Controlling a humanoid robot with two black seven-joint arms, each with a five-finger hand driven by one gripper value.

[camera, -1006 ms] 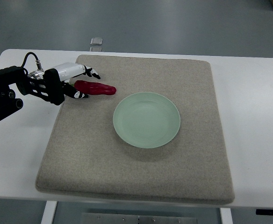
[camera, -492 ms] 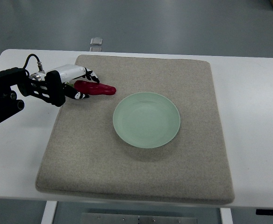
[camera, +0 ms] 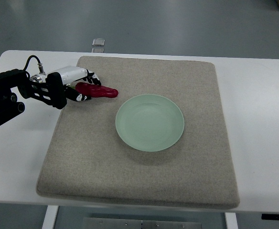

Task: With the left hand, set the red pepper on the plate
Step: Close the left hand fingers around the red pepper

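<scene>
The pepper [camera: 98, 90] lies on the mat [camera: 139, 176], just up-left of the plate [camera: 150, 122]. The left hand [camera: 80, 85] curls its fingers around the pepper's left end, ready to lift it onto the plate.

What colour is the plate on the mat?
Pale mint green, plain with no pattern; the plate shows clearly in the top view.

No readable text, label, brand, number or sign shows anywhere.
</scene>
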